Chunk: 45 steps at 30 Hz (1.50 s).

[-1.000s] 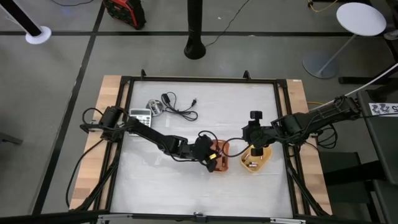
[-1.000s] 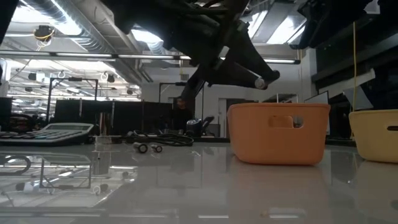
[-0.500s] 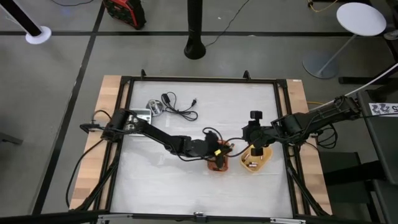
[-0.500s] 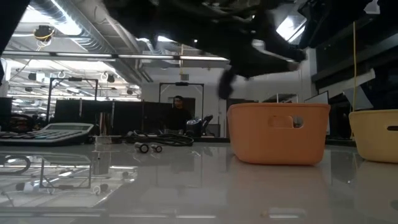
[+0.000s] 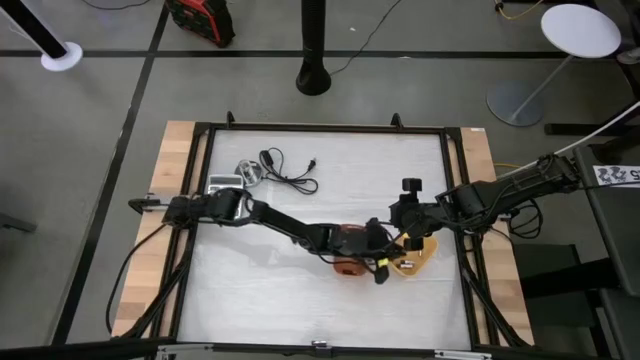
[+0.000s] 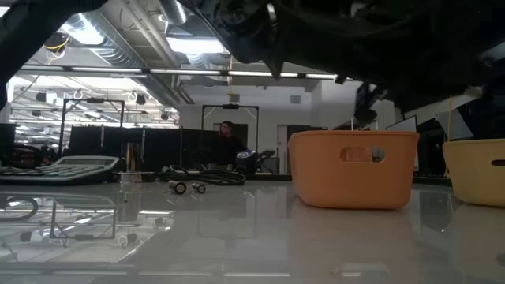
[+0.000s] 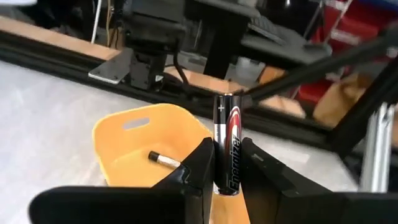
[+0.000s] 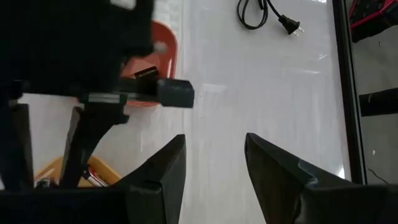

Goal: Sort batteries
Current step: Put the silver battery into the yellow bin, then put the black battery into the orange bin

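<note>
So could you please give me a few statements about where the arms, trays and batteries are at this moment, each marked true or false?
1. The left gripper is shut on a battery held upright. True.
2. The yellow tray is empty. False: at least one battery lies inside it.
3. In the high view the left arm reaches across the orange tray toward the yellow tray. True.
4. The right gripper holds a battery. False: its fingers are open with nothing between them.
5. The black cable lies inside the orange tray. False: it lies on the table near the far edge, beside the calculator.
</note>
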### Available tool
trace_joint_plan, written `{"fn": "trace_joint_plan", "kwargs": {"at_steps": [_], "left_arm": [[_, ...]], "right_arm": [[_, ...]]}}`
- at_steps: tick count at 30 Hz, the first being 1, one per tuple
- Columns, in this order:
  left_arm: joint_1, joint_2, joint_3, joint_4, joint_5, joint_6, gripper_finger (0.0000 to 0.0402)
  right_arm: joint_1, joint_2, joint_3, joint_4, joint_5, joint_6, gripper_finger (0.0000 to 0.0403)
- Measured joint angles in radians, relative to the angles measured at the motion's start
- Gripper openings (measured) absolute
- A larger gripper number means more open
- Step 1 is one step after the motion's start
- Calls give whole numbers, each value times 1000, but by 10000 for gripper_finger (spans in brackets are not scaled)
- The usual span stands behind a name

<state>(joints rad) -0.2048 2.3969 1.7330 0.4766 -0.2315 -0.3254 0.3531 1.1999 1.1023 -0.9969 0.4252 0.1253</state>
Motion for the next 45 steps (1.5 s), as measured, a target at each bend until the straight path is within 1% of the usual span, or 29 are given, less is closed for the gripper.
{"fn": "trace_joint_plan", "kwargs": {"at_steps": [2,4,9,15,19,24,26,32,35,38,40,43,45], "left_arm": [[-4,17,17,-4,0,53,59],[-3,25,19,-5,1,73,59],[2,29,19,-63,2,54,59],[3,29,19,-70,2,40,59],[2,29,19,-74,20,35,59],[3,29,19,-73,20,117,61],[3,29,19,-77,20,108,72],[9,29,19,-70,20,93,143],[10,11,18,-84,20,95,165],[10,-49,19,-155,22,139,171],[9,-109,19,-255,28,155,169],[9,-219,20,-489,46,128,161],[7,-297,19,-691,50,99,156]], "right_arm": [[0,0,0,0,0,0,161],[0,0,0,1,0,0,161],[0,0,0,5,0,0,161],[0,0,0,10,0,0,161],[0,0,0,10,0,0,161],[0,0,0,11,0,0,161],[0,0,0,11,0,0,161],[0,0,0,11,0,0,161],[0,0,0,11,0,0,161],[0,0,0,9,0,25,161],[0,0,0,1,0,47,161],[0,0,0,1,0,107,161],[0,0,0,12,0,137,161]]}}
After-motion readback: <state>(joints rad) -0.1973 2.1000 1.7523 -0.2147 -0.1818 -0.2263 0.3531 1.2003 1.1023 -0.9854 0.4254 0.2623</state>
